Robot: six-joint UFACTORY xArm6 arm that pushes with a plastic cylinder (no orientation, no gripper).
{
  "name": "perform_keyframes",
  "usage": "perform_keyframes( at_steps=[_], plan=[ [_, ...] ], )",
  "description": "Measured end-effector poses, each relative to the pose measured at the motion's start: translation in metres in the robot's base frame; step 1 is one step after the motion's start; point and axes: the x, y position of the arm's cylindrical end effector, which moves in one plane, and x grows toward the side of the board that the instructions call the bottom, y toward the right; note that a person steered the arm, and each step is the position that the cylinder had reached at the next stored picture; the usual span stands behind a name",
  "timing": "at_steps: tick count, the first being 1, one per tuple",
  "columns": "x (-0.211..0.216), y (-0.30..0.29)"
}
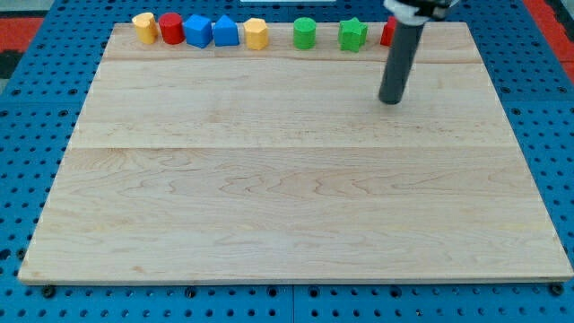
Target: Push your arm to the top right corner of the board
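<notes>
Resting on the counter point(269, 224) just below the red block point(387, 34), my tip point(391, 100), a bare jawless rod clamping nothing, has the top right corner up and rightward

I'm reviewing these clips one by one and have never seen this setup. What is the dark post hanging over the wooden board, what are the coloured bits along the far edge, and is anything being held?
This is one camera view, looking down across a wooden board that lies on a blue pegboard surface. The dark post is the robot arm's rod; it has no grasping tool, so nothing is held. It only pushes things with my tip, which rests on the board near the view's top right.

Along the view's top edge sits a row of small blocks, left to right: yellow block, red block, blue block, second blue block, second yellow block, green block, green star block. Another red block is mostly hidden behind the rod. My tip touches none of them.
</notes>
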Motion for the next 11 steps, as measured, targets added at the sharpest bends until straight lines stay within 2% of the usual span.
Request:
perform_keyframes(
  at_steps=[1, 2, 3, 4, 5, 6, 7, 9, 11],
  plan=[
    [0.035, -0.098],
    [0.036, -0.131],
    [0.046, 0.000],
    [-0.008, 0.074],
    [-0.075, 0.179],
    [-0.147, 0.216],
    [-0.183, 0.170],
    [-0.184, 0.156],
    [-0.183, 0.049]
  ],
)
